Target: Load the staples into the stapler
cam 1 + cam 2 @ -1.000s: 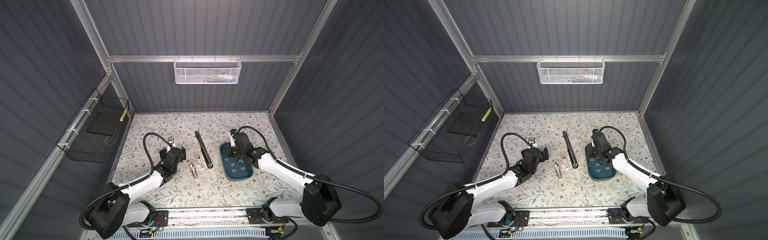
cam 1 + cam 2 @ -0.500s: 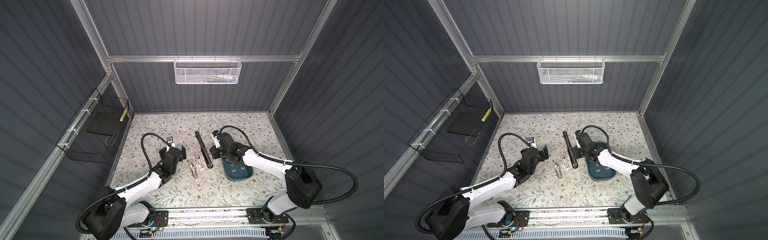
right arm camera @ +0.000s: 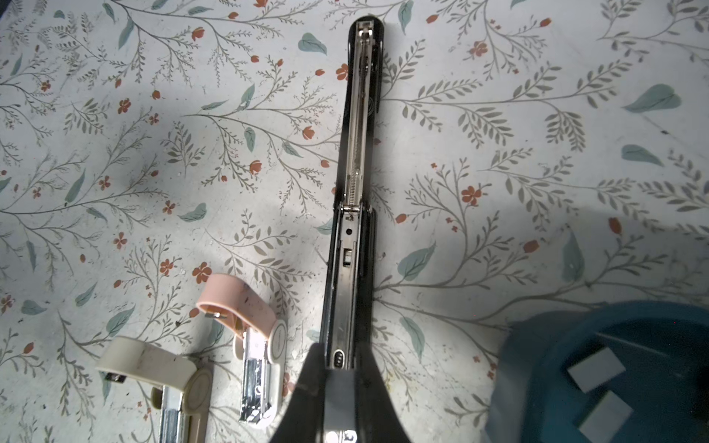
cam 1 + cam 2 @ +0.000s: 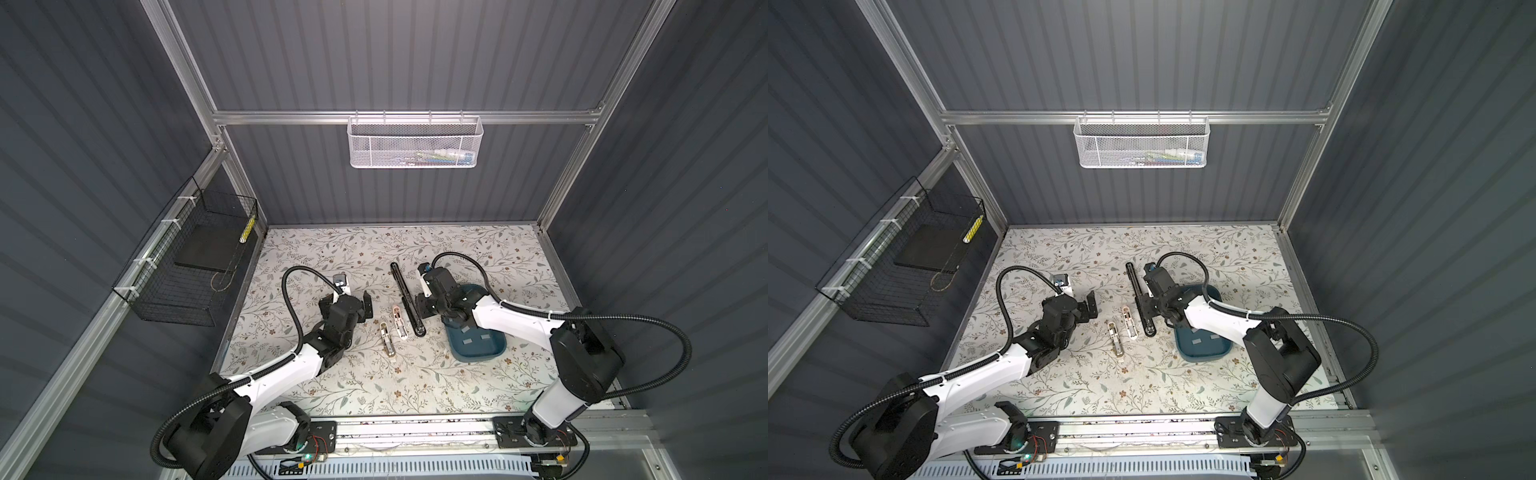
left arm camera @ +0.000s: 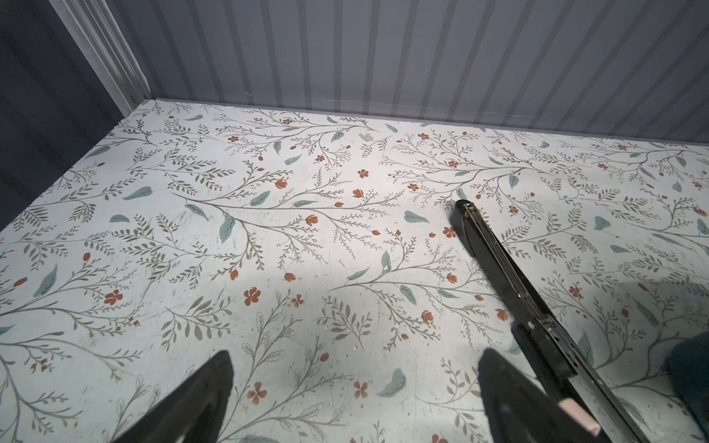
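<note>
**tabletop_tom:** ok, where are the staples right now?

**gripwatcher:** Most of the staples (image 3: 596, 369) are flat grey bits lying in the teal tray (image 3: 537, 345), just beside the right gripper (image 3: 341, 354). One staple strip (image 3: 341, 395) is out of the tray, and it looks pinched between that gripper's fingers (image 3: 307, 402), which are clamped tight on it.

**tabletop_tom:** over which stapler?

**gripwatcher:** The long black stapler (image 3: 356, 153). It's lying unfolded flat on the flowery table (image 3: 498, 115) with its metal channel facing up. The gripper and strip sit right over the channel half, on the tray side. Can't tell if the strip actually touches the channel. The pink stapler (image 3: 245, 303) and the cream stapler (image 3: 153, 364) lie open on the black one's far side, apart from both grippers.

**tabletop_tom:** and the left arm?

**gripwatcher:** The left gripper (image 5: 356, 360) has its jaws spread wide with nothing in them. It hangs over bare table, well apart from the tray.
</note>
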`<state>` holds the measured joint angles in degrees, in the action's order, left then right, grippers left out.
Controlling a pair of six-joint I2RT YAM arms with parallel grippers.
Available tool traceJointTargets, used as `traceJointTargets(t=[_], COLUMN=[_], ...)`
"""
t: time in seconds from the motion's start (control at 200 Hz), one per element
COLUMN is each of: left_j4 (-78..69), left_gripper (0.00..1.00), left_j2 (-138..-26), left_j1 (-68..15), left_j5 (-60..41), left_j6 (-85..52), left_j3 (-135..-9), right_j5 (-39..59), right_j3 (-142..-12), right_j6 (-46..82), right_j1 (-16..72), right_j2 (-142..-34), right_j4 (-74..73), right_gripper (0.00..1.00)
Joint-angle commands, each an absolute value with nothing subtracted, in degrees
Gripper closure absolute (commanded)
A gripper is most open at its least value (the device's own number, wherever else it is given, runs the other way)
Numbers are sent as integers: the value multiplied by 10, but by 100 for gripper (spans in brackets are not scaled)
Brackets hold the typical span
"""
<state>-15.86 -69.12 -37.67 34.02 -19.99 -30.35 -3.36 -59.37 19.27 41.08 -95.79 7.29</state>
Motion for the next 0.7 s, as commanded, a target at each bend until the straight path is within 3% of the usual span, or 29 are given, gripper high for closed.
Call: traceJointTargets(t=[0.0, 0.695], left_j4=[-160, -164], left_gripper=[0, 0], left_j2=[-697, -680], left_j1=[-372, -372], left_j5=[336, 347], left_j6=[-199, -193], left_j3=[-306, -299], right_j5=[-44, -42], right_j3=[-617, -631], right_j6=[199, 207], right_j1=[415, 429], right_j2=[-972, -1005], right_j4=[88, 103], right_gripper=[94, 94])
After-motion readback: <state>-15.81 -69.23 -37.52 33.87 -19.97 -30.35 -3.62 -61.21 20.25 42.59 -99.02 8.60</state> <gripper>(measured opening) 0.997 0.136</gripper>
